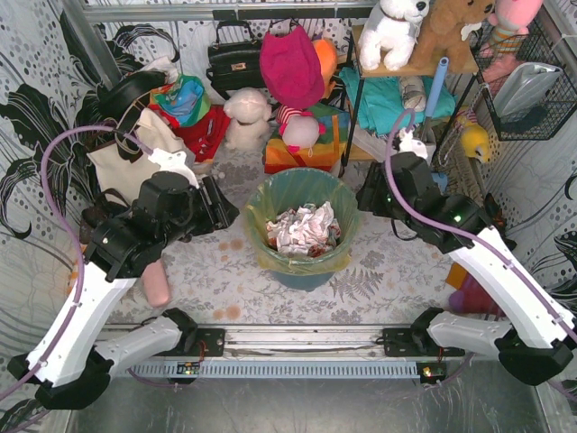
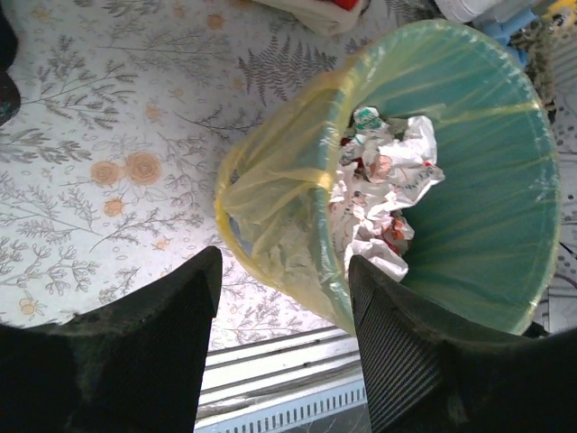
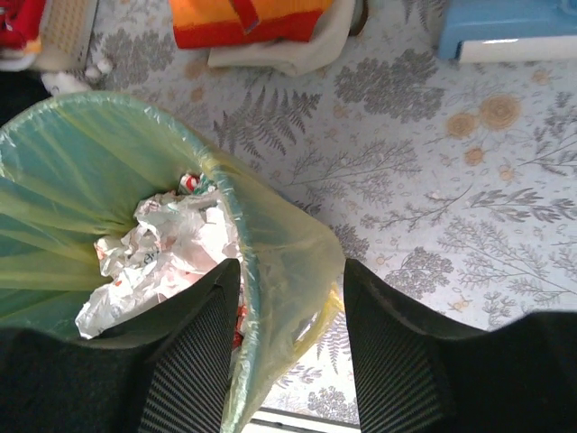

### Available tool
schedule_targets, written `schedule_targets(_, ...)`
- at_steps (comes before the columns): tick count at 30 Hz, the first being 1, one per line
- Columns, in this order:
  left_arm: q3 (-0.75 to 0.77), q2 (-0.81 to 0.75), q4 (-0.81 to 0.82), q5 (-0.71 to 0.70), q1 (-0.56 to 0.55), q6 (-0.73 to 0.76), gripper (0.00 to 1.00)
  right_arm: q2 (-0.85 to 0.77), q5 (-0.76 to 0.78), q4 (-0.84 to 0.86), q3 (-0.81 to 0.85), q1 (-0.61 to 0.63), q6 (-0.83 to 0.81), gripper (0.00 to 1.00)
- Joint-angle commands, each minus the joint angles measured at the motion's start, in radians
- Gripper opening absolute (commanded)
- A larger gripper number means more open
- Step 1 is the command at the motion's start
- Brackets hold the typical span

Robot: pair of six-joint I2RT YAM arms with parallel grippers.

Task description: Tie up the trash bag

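The trash bag [image 1: 306, 263] is a thin yellow-green liner in a teal round bin [image 1: 305, 278], its rim folded over the bin's edge, with crumpled white paper [image 1: 302, 230] inside. My left gripper [image 1: 232, 215] is open at the bin's left side. In the left wrist view its fingers straddle the folded-over bag skirt [image 2: 270, 198], gripper [image 2: 284, 271]. My right gripper [image 1: 363, 200] is open at the bin's right side. In the right wrist view it [image 3: 291, 275] stands astride the bag rim [image 3: 288, 239], one finger [image 3: 194, 352] over the inside and the other outside.
A cream canvas tote [image 1: 126, 158] stands at the back left, with a black handbag [image 1: 236, 59] and plush toys [image 1: 293, 72] behind the bin. A pink object [image 1: 156, 284] lies by the left arm. A metal rail [image 1: 297, 341] runs along the front. A shelf rack [image 1: 406, 99] stands at the back right.
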Motion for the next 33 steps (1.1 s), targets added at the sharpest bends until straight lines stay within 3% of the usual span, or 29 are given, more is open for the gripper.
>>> schedule_targets(1, -0.064, -0.027, 0.026, -0.118, -0.007, -0.054, 0.67, -0.066, 0.113, -0.087, 0.054, -0.003, 0.010, 0.50)
schedule_targets(8, -0.276, -0.132, 0.102, -0.196, -0.002, -0.167, 0.66, -0.215, 0.194, -0.161, -0.071, -0.003, 0.110, 0.52)
schedule_targets(13, -0.434, -0.217, 0.174, -0.177, 0.001, -0.242, 0.61, -0.303, 0.150, -0.150, -0.252, -0.003, 0.200, 0.51)
schedule_targets(22, -0.721, -0.209, 0.448, 0.028, 0.001, -0.339, 0.60, -0.374, -0.134, 0.233, -0.658, -0.006, 0.299, 0.50)
schedule_targets(27, -0.763, -0.190, 0.493, 0.059, 0.003, -0.349, 0.61, -0.358, -0.220, 0.407, -0.810, -0.021, 0.348, 0.46)
schedule_targets(33, -0.777, -0.197, 0.498, 0.058, 0.002, -0.359, 0.61, -0.306, -0.382, 0.597, -0.934, -0.126, 0.377, 0.42)
